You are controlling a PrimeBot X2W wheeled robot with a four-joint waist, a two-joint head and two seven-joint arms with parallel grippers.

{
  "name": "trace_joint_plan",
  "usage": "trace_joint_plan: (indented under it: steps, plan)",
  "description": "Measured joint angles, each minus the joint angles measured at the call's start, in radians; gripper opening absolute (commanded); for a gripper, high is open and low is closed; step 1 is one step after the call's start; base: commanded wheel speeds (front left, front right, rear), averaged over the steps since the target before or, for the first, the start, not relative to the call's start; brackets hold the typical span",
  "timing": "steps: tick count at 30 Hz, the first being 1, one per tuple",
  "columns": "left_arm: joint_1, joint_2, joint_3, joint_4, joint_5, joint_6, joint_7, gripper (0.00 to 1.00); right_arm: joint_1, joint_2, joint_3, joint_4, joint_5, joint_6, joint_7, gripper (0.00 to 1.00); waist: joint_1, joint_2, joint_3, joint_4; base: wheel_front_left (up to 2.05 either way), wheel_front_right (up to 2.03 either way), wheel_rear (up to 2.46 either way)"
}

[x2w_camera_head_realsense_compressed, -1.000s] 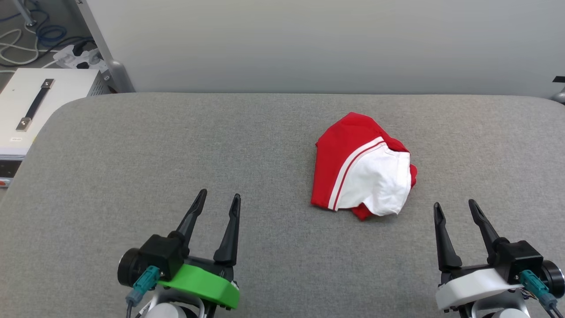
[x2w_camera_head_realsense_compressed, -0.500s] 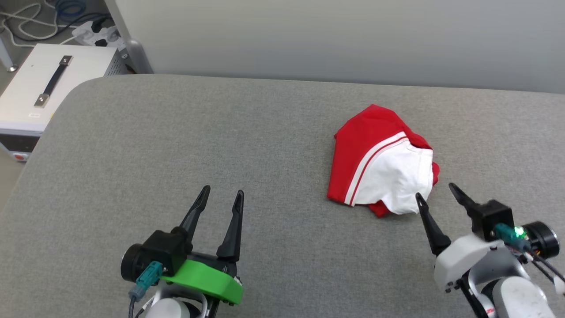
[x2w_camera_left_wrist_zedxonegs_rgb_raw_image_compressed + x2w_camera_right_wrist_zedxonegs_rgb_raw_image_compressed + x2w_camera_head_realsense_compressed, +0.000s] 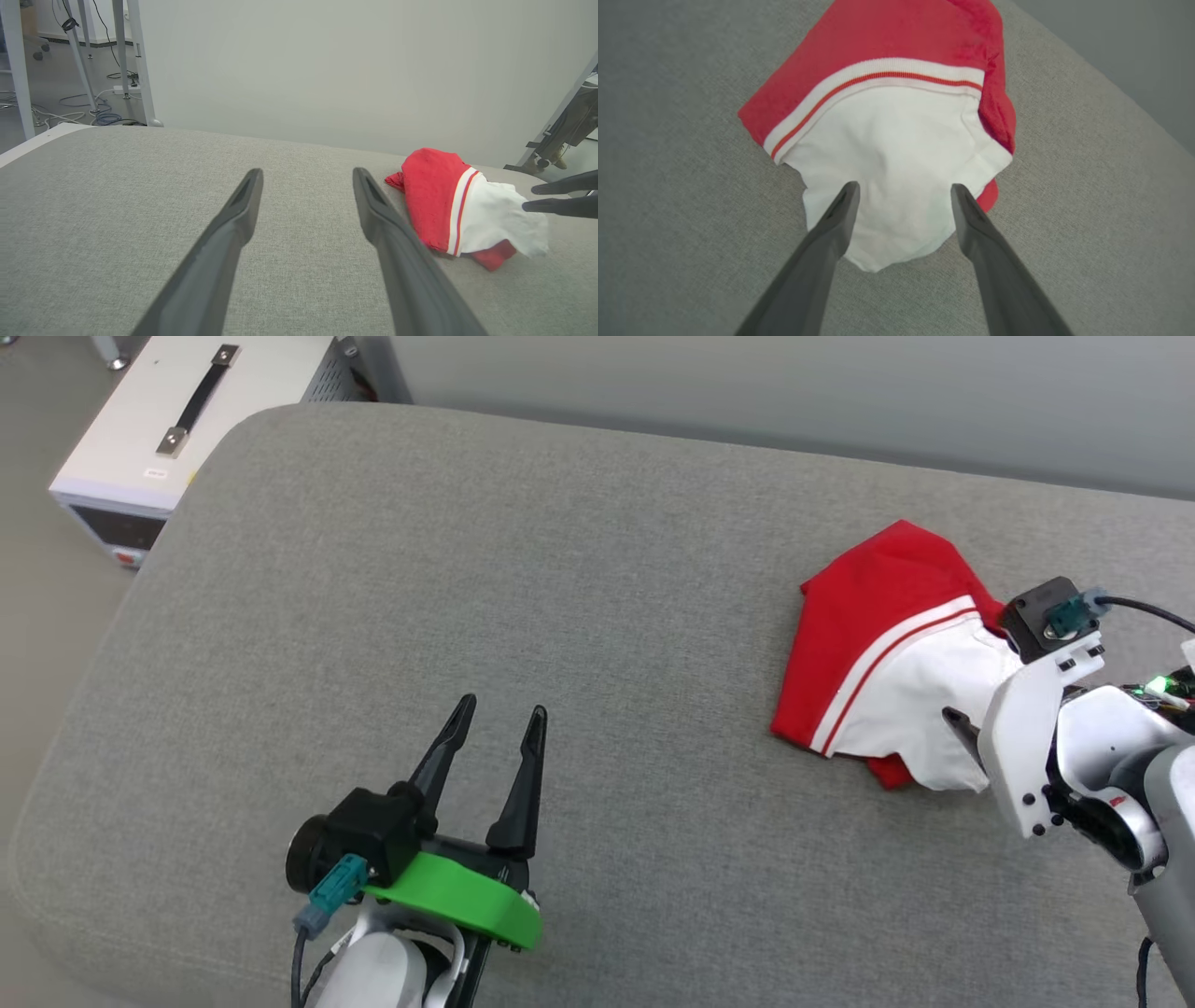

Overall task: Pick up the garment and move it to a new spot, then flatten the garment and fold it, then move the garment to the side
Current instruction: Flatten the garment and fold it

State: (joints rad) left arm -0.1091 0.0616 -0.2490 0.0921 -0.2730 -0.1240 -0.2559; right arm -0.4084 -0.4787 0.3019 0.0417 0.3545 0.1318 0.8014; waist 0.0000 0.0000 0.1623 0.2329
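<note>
One garment, two grippers, one table, one box.

From where I stand: a single red-and-white garment (image 3: 868,663) at the right of the frame, on the one grey padded table (image 3: 560,569). There are two grippers, the left gripper (image 3: 501,709) at lower centre-left and the right gripper (image 3: 903,186) at the right edge. Each has two long dark fingers (image 3: 523,784), so four in all. One white box (image 3: 140,439) sits at the upper left with one black handle (image 3: 198,399). The garment shows one white sleeve (image 3: 887,154) and one thin red stripe (image 3: 878,77).
</note>
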Motion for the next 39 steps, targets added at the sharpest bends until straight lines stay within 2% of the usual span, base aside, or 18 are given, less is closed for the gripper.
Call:
trace_joint_plan:
  steps: [5, 13, 14, 15, 16, 24, 28, 31, 35, 39]
  plan:
    - [-0.018, -0.002, -0.009, 0.009, -0.005, 0.000, 0.000, 1.00, -0.056, -0.047, 0.066, 0.039, 0.025, 0.000, 0.074, 1.00, 0.0000, 0.0000, 0.034, 0.045, 0.00, 0.00, 0.00]
    - [-0.035, -0.003, -0.008, 0.019, -0.005, 0.000, 0.000, 1.00, -0.089, -0.072, 0.125, 0.121, 0.041, 0.000, 0.061, 1.00, 0.0000, 0.0000, 0.073, 0.092, 0.00, 0.00, 0.00]
    - [-0.037, -0.004, -0.008, 0.020, -0.005, 0.000, 0.000, 1.00, -0.089, -0.075, 0.133, 0.132, 0.042, 0.000, 0.056, 0.58, 0.0001, 0.0000, 0.075, 0.097, 0.00, 0.00, 0.00]
    - [-0.037, -0.004, -0.008, 0.022, -0.005, 0.000, 0.000, 1.00, -0.090, -0.079, 0.142, 0.138, 0.042, 0.000, 0.049, 0.09, 0.0000, 0.0000, 0.076, 0.101, 0.00, 0.00, 0.00]
    - [-0.037, -0.004, -0.008, 0.023, -0.005, 0.000, 0.000, 1.00, -0.090, -0.082, 0.148, 0.142, 0.043, 0.000, 0.040, 0.00, 0.0001, 0.0000, 0.075, 0.102, 0.00, 0.00, 0.00]
    - [-0.035, -0.003, -0.012, 0.051, -0.003, 0.000, 0.000, 1.00, -0.135, -0.075, 0.198, 0.124, 0.063, 0.000, -0.007, 0.00, 0.0001, 0.0000, 0.027, 0.099, 0.00, 0.00, 0.00]
    - [-0.030, 0.002, -0.012, 0.056, -0.001, 0.000, 0.000, 1.00, -0.186, -0.045, 0.237, 0.096, 0.095, 0.000, -0.038, 0.00, 0.0000, 0.0000, -0.013, 0.095, 0.00, 0.00, 0.00]
    - [-0.018, 0.005, -0.011, 0.056, -0.001, 0.000, 0.000, 1.00, -0.238, -0.005, 0.243, 0.086, 0.130, 0.000, -0.108, 0.00, 0.0000, 0.0000, -0.042, 0.093, 0.00, 0.00, 0.00]
    - [-0.008, 0.013, 0.002, 0.053, -0.001, 0.000, 0.000, 1.00, -0.292, 0.074, 0.193, 0.097, 0.185, 0.000, -0.226, 0.00, 0.0000, 0.0000, -0.071, 0.092, 0.00, 0.00, 0.00]
    - [0.005, 0.017, 0.013, 0.045, -0.001, 0.000, 0.000, 1.00, -0.249, 0.136, 0.098, 0.141, 0.278, 0.000, -0.279, 0.00, 0.0000, 0.0000, -0.076, 0.089, 0.00, 0.00, 0.00]
